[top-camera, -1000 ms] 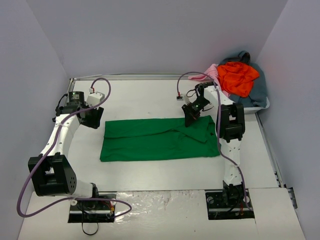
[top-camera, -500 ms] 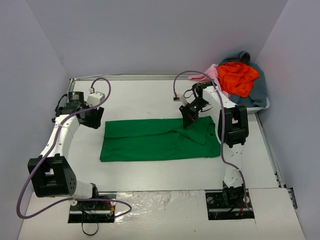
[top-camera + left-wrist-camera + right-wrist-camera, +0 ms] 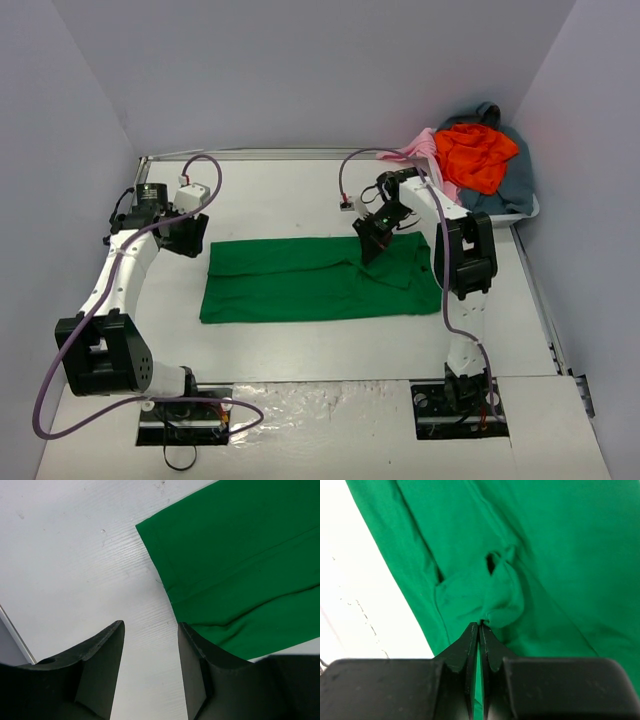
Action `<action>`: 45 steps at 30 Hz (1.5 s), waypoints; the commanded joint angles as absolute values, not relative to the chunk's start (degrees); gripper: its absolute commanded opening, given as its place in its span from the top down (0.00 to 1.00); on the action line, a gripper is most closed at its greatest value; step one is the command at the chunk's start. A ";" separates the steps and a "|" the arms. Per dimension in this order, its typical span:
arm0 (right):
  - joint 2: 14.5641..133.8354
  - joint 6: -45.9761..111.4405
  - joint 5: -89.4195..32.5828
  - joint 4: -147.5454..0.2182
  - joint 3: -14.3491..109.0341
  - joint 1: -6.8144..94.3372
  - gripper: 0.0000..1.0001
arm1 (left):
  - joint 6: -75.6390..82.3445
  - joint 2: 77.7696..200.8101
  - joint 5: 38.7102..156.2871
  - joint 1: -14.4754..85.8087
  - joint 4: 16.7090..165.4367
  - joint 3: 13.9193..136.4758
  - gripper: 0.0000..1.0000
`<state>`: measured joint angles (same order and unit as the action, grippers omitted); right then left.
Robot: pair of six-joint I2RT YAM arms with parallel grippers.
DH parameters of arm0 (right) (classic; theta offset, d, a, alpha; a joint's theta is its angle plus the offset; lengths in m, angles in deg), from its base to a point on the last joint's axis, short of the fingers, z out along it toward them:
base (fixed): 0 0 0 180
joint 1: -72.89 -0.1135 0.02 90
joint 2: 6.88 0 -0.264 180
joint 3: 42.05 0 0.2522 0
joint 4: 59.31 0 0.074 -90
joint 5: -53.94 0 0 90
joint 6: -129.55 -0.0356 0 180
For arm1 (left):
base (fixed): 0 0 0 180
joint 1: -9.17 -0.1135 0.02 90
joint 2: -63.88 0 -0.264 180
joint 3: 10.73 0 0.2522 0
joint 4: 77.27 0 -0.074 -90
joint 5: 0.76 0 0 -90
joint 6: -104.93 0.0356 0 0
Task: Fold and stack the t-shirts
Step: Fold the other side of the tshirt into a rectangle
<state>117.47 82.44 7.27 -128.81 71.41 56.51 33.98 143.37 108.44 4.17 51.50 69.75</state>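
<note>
A bright green t-shirt (image 3: pixel 300 285) lies flat across the middle of the table, folded into a long band. My right gripper (image 3: pixel 367 243) is shut on a pinched fold of that green cloth (image 3: pixel 502 592) near its upper right part, and the cloth bunches at the fingertips (image 3: pixel 479 624). Just off the shirt's upper left corner (image 3: pixel 150 535), my left gripper (image 3: pixel 190 238) hangs open above bare table, with nothing between its fingers (image 3: pixel 112 645). Orange-red (image 3: pixel 475 152), pale pink (image 3: pixel 424 145) and grey-blue (image 3: pixel 512 185) t-shirts are heaped at the back right.
The heap sits in a white tub (image 3: pixel 527 213) in the back right corner. Grey walls close in the table on three sides, and a metal rail (image 3: pixel 250 153) runs along its far edge. Purple cables loop from both arms.
My right gripper has moved left over the shirt, dragging the pinched green cloth with it. The left arm has not moved.
</note>
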 commanded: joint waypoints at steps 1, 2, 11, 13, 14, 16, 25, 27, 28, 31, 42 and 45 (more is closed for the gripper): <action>113.71 81.82 8.15 -131.51 70.59 55.14 1.00 | 33.92 140.70 109.63 3.80 50.74 69.56 0.54; 113.70 81.74 8.41 -131.52 70.41 54.87 1.00 | 33.92 140.61 109.63 3.72 50.65 69.56 0.54; 114.14 81.56 8.68 -131.08 68.74 52.41 1.00 | 34.09 140.52 110.07 3.80 50.65 69.21 0.54; 114.32 81.56 8.59 -130.99 67.86 51.97 1.00 | 34.09 140.61 110.15 3.72 50.65 69.12 0.54; 114.32 81.65 8.42 -130.99 67.51 51.62 1.00 | 34.09 140.53 110.07 3.72 50.65 69.12 0.54; 114.49 81.65 8.06 -130.90 66.81 51.27 1.00 | 34.09 140.61 110.24 3.72 50.74 69.03 0.54; 114.32 81.21 6.22 -129.59 63.91 49.16 0.99 | 34.09 140.44 110.59 3.72 50.74 68.68 0.54; 114.50 80.86 5.69 -128.79 63.38 48.46 0.95 | 34.09 140.44 110.59 3.80 50.74 68.59 0.54; 114.67 80.77 5.34 -128.53 63.29 48.28 0.95 | 34.18 140.52 110.59 3.72 50.74 68.59 0.54; 115.37 80.68 5.25 -128.44 63.12 47.32 0.83 | 34.27 140.70 110.51 3.72 50.65 68.59 0.54; 112.66 79.80 4.11 -128.79 62.68 45.90 0.67 | 34.53 140.70 110.95 3.72 50.30 69.38 0.54; 109.42 79.36 3.93 -128.97 61.62 45.91 0.65 | 35.06 140.70 111.30 3.72 49.42 70.35 0.54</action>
<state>116.03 79.91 4.61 -125.97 62.38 46.06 34.22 142.82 110.17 4.17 51.34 68.78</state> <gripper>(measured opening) 0.347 0.458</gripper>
